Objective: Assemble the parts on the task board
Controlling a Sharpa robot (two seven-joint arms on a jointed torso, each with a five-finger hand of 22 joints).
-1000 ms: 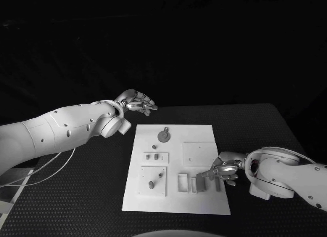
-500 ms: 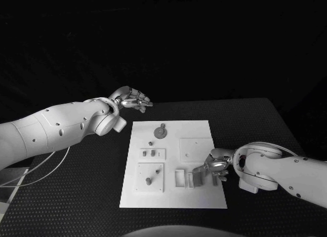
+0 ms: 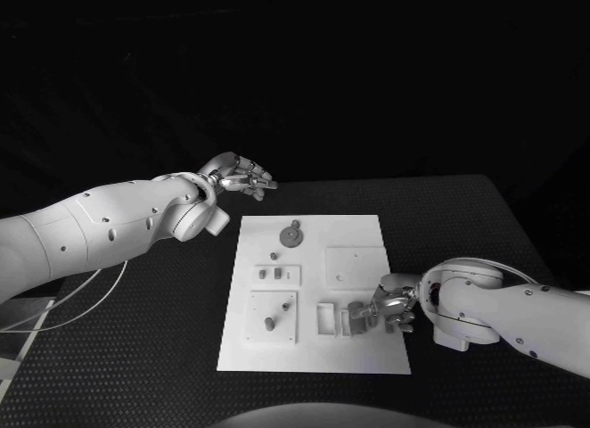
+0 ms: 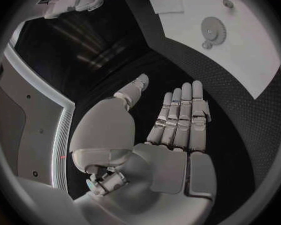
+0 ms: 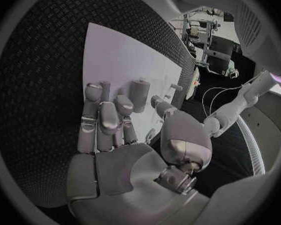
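The white task board [image 3: 359, 357] lies in the middle of the black table. On it I see a grey gear [image 3: 290, 236], small pegs [image 3: 274, 259], two short pieces [image 3: 277, 274] and upright slots [image 3: 327, 319]. My right hand [image 3: 388, 308] hovers low over the board's near right edge, fingers curled down by the slots. A dark grey piece [image 3: 356, 317] sits right at its fingertips; whether they hold it is hidden. In the right wrist view the fingers [image 5: 106, 112] reach over the board [image 5: 115, 55]. My left hand [image 3: 244, 176] floats beyond the board's far left corner, fingers straight, holding nothing.
A square raised plate [image 3: 356, 264] occupies the board's right middle. Black mat [image 3: 475, 232] stretches to the right of the board, up to the table's edge. In the left wrist view the gear [image 4: 213, 30] lies ahead of the flat palm [image 4: 172, 160].
My right hand has edged inward over the grey pieces, just right of the slots. The left hand has stayed about where it was; the camera has shifted slightly.
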